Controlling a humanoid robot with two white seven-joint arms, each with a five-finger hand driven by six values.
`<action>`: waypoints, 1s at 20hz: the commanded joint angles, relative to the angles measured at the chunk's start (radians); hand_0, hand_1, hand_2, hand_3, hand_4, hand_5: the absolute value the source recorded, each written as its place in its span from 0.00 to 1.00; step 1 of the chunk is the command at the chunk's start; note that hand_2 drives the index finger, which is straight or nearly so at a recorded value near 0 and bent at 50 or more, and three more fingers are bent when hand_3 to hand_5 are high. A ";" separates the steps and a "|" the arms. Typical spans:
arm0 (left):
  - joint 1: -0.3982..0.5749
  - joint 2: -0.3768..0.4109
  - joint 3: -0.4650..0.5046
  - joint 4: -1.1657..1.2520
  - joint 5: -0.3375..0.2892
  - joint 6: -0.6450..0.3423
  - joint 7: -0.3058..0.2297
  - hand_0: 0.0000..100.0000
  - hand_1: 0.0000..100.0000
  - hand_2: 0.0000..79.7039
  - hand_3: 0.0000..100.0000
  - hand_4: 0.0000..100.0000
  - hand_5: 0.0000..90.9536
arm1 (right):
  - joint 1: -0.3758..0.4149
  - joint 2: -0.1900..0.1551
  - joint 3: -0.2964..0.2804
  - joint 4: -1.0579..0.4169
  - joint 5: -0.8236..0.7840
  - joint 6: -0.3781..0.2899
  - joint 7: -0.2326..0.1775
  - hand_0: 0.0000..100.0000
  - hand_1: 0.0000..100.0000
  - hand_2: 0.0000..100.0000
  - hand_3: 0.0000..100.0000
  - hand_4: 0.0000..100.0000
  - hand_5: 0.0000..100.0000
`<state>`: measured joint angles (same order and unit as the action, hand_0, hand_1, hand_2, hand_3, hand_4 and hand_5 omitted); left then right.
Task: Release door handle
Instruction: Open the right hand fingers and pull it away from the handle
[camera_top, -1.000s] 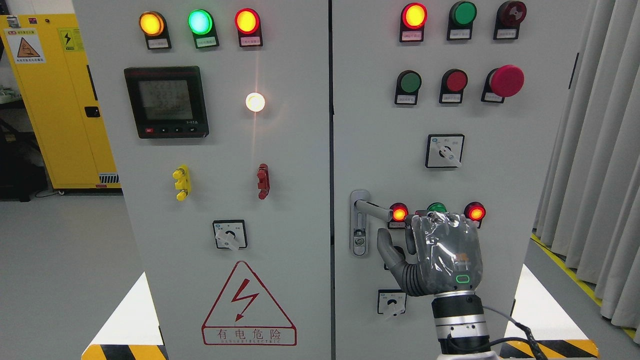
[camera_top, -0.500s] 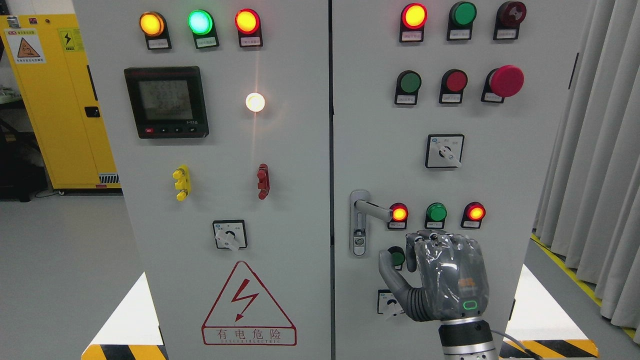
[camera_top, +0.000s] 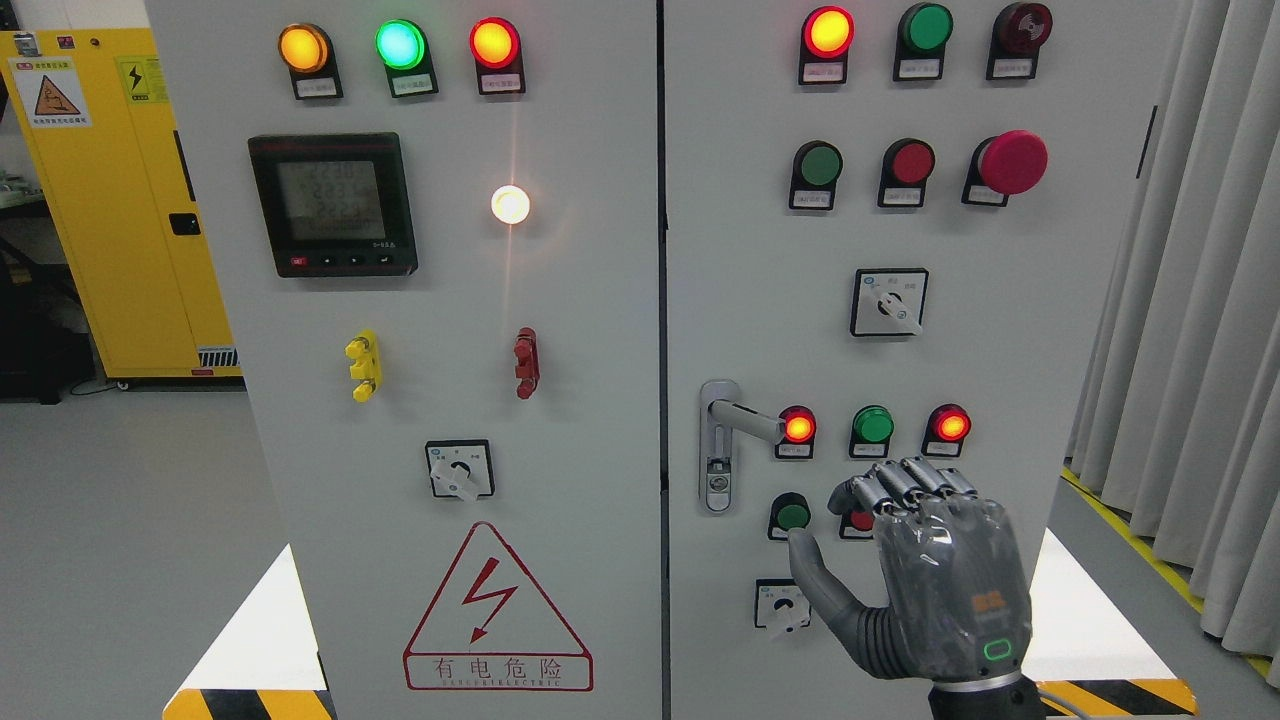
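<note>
The silver lever door handle (camera_top: 745, 418) sticks out to the right from its lock plate on the left edge of the right cabinet door. Nothing touches it. My right hand (camera_top: 850, 520), grey with a green light on its back, hangs below and to the right of the handle, in front of the lower buttons. Its thumb points up and to the left, the other fingers are loosely bent, and it holds nothing. My left arm does not show.
The grey cabinet (camera_top: 600, 300) carries lit indicator lamps, a red mushroom button (camera_top: 1012, 161), rotary switches and a meter display (camera_top: 333, 204). A yellow cabinet (camera_top: 110, 200) stands at the far left. Grey curtains (camera_top: 1190, 350) hang at the right, and hazard-striped floor markings lie below.
My right hand has dropped down and to the right, away from the handle's level. Its fingers have loosened, uncovering the green and red lamps. The handle has stayed in place.
</note>
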<state>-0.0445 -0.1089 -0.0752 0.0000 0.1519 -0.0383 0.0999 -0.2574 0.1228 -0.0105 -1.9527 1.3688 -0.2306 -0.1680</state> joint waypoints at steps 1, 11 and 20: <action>0.000 0.000 0.000 -0.012 0.000 0.000 0.000 0.12 0.56 0.00 0.00 0.00 0.00 | 0.014 0.000 -0.074 -0.040 -0.040 -0.012 -0.007 0.51 0.38 0.00 0.00 0.00 0.00; 0.000 0.000 0.000 -0.012 0.000 0.000 0.000 0.12 0.56 0.00 0.00 0.00 0.00 | 0.009 0.003 -0.060 -0.041 -0.042 -0.044 -0.007 0.50 0.38 0.00 0.00 0.00 0.00; 0.000 0.000 0.000 -0.012 0.000 0.000 0.000 0.12 0.56 0.00 0.00 0.00 0.00 | 0.009 0.006 -0.057 -0.044 -0.042 -0.044 -0.005 0.51 0.39 0.00 0.00 0.00 0.00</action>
<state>-0.0445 -0.1089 -0.0752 0.0000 0.1518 -0.0383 0.0999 -0.2480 0.1261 -0.0603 -1.9878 1.3280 -0.2741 -0.1790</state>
